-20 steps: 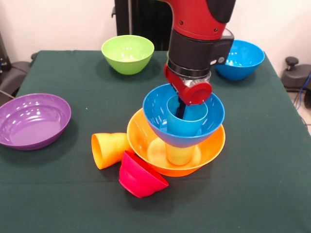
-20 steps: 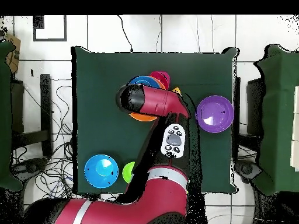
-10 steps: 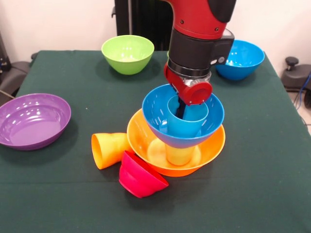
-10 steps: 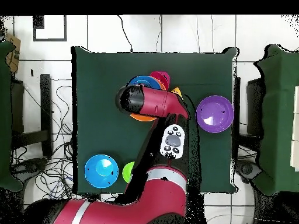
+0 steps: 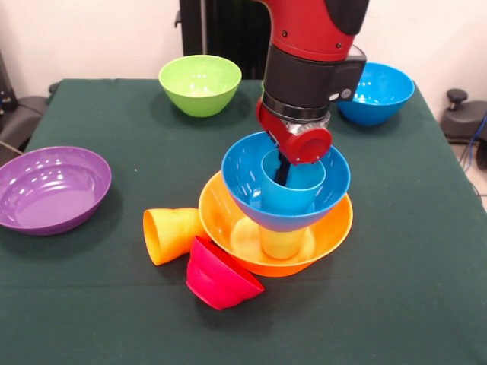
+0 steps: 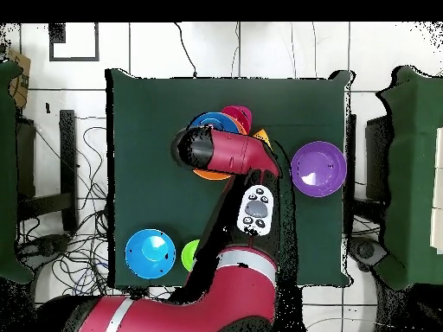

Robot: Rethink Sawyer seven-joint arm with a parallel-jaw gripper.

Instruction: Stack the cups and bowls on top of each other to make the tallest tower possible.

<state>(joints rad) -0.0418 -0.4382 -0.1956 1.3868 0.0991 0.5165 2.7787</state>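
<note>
The tower stands mid-table in the front view. Its base is a big orange bowl (image 5: 335,220). A yellow cup (image 5: 281,242) stands in it, and a blue bowl (image 5: 243,179) rests on that cup. A blue cup (image 5: 298,194) sits upright inside the blue bowl. My gripper (image 5: 285,173) reaches down into the blue cup from the red wrist above; its grip is hidden by the wrist and the cup wall. An orange cup (image 5: 171,234) lies on its side against the orange bowl's left. A small red bowl (image 5: 221,275) is tipped beside it. In the overhead view the arm covers most of the tower.
A purple bowl (image 5: 49,188) sits at the left edge, a green bowl (image 5: 200,84) at the back, and a second blue bowl (image 5: 375,93) at the back right. Overhead, the purple bowl (image 6: 318,169) lies right of the arm and the blue bowl (image 6: 150,253) lower left.
The blue bowl and the blue cup in it have shifted very slightly to the left in the front view. The arm has barely moved.
</note>
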